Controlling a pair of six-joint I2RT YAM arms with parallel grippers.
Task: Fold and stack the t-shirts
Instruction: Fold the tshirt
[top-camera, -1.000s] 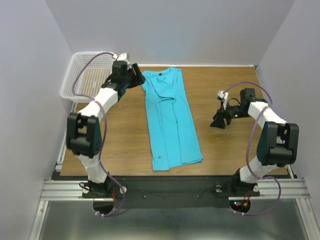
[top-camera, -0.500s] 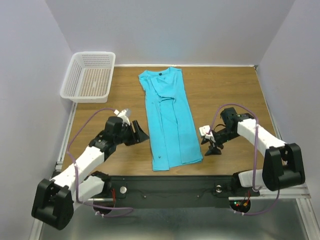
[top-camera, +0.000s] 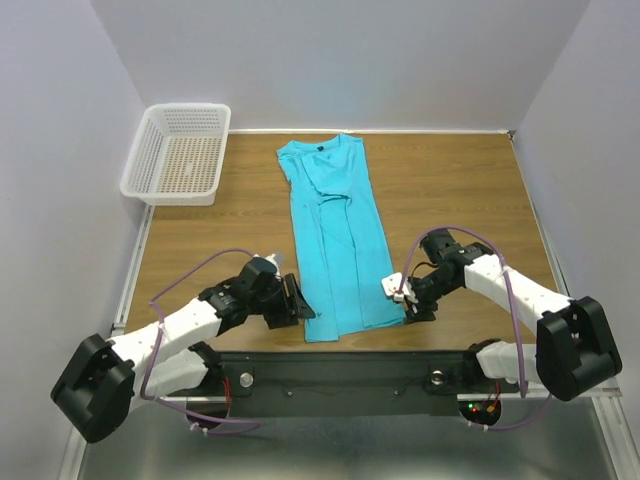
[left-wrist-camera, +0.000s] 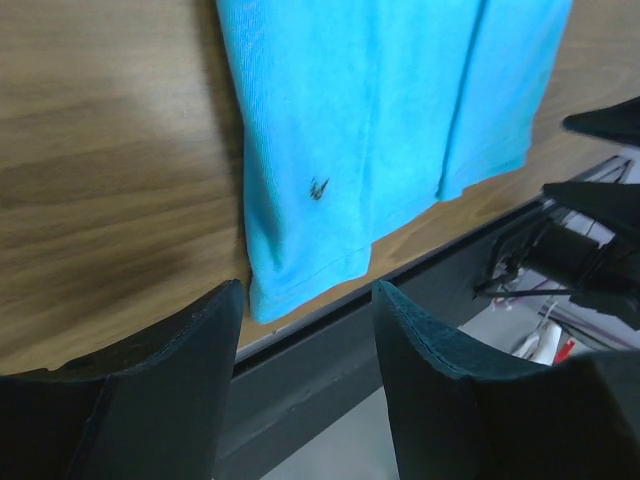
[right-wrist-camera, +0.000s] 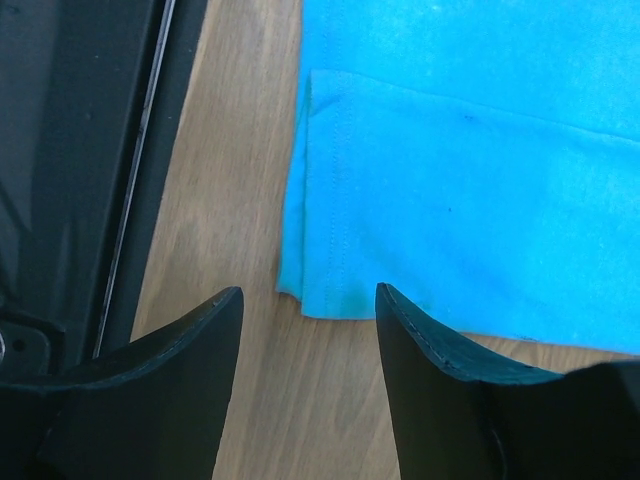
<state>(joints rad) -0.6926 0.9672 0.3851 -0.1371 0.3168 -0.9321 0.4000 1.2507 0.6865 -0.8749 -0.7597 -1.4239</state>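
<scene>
A turquoise t-shirt (top-camera: 338, 235) lies flat on the wooden table (top-camera: 450, 190), folded lengthwise into a long strip, neckline at the far end, hem at the near edge. My left gripper (top-camera: 298, 305) is open and empty beside the hem's near left corner (left-wrist-camera: 300, 280); a small dark mark (left-wrist-camera: 318, 187) shows on the cloth there. My right gripper (top-camera: 410, 305) is open and empty beside the hem's near right corner (right-wrist-camera: 320, 290). Neither touches the cloth.
A white mesh basket (top-camera: 178, 152) stands at the far left corner of the table. The table's near edge and the black metal rail (top-camera: 340, 365) run just below the shirt's hem. Walls close in on both sides.
Both arms have swung from the far and middle of the table down to the near edge. The grippers now flank the shirt's hem corners. The shirt has not moved.
</scene>
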